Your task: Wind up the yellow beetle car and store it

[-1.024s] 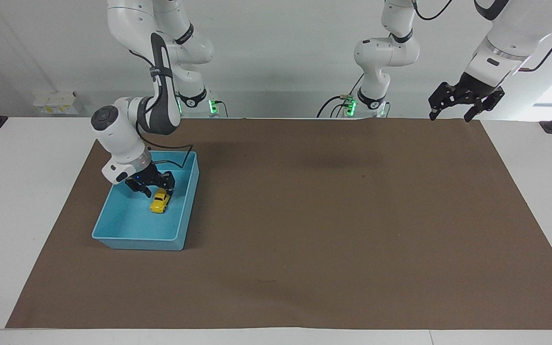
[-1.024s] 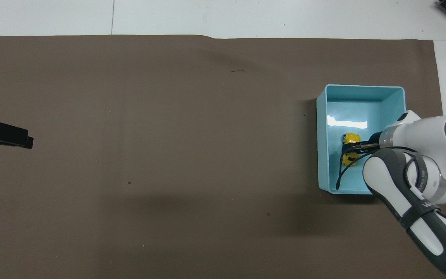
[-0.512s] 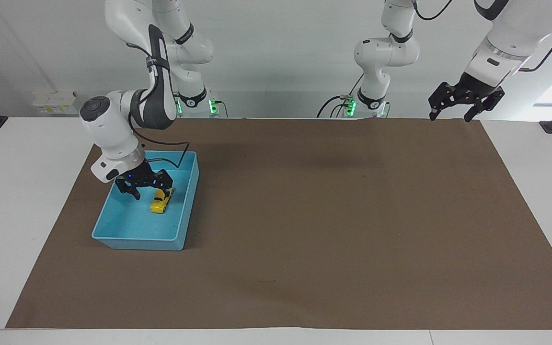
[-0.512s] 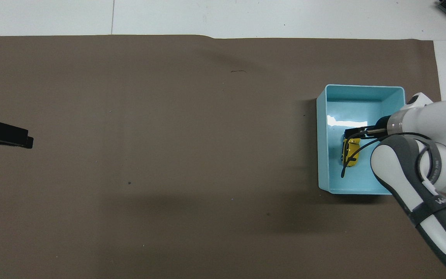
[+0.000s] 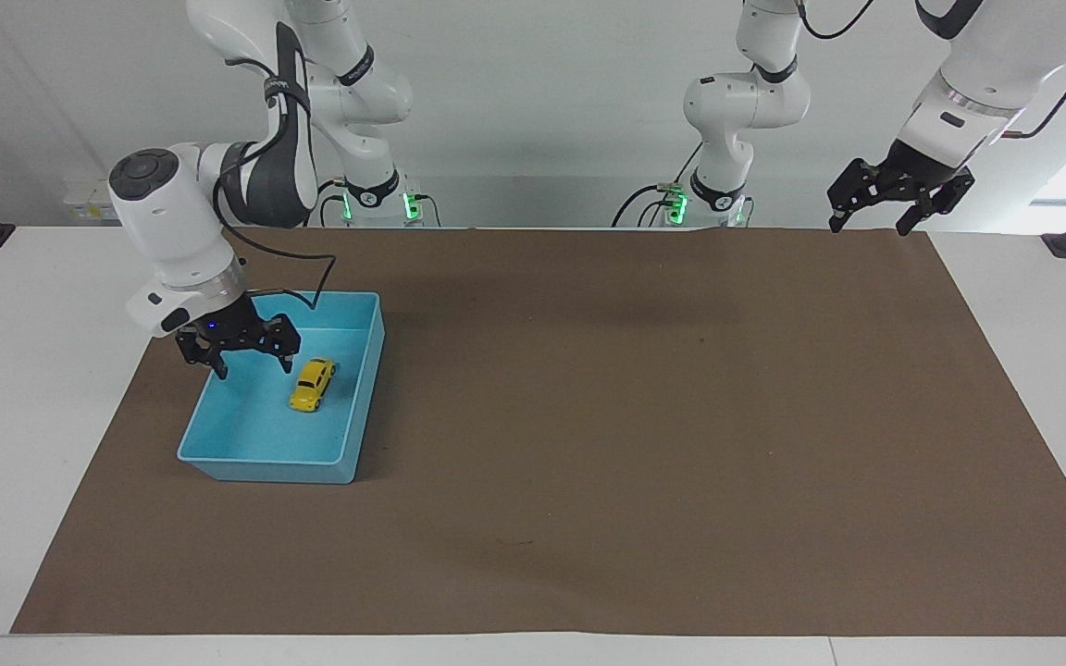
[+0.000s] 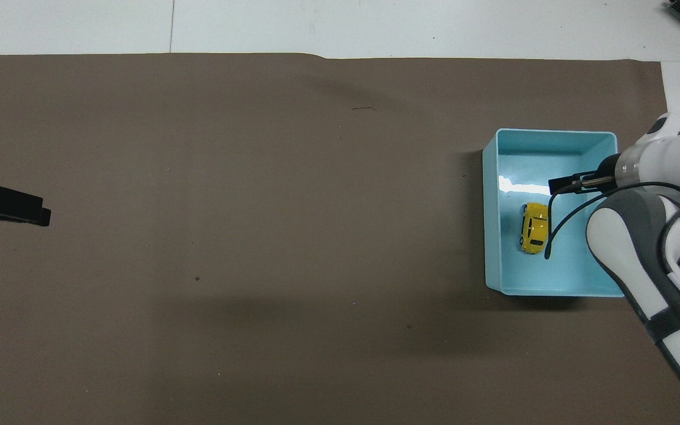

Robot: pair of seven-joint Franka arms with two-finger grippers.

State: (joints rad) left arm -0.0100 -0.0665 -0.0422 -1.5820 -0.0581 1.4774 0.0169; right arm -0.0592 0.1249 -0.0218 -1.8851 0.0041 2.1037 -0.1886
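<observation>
The yellow beetle car [image 5: 313,384] [image 6: 534,228] rests on its wheels on the floor of the blue bin [image 5: 265,470] [image 6: 489,248], close to the wall that faces the middle of the table. My right gripper [image 5: 253,370] [image 6: 553,185] hangs open and empty over the bin, raised clear of the car and off to its side. A black cable loops down from its wrist. My left gripper [image 5: 869,227] [image 6: 43,216] waits open and empty in the air over the mat's edge at the left arm's end.
A brown mat [image 5: 635,416] covers most of the white table [image 5: 33,370]. The bin stands on the mat toward the right arm's end. Small white boxes [image 5: 93,196] sit by the wall near the right arm's base.
My right gripper opened off the car, rose out of the bin and drew sideways toward the right arm's end. The car stayed on the bin floor. The left arm has not moved.
</observation>
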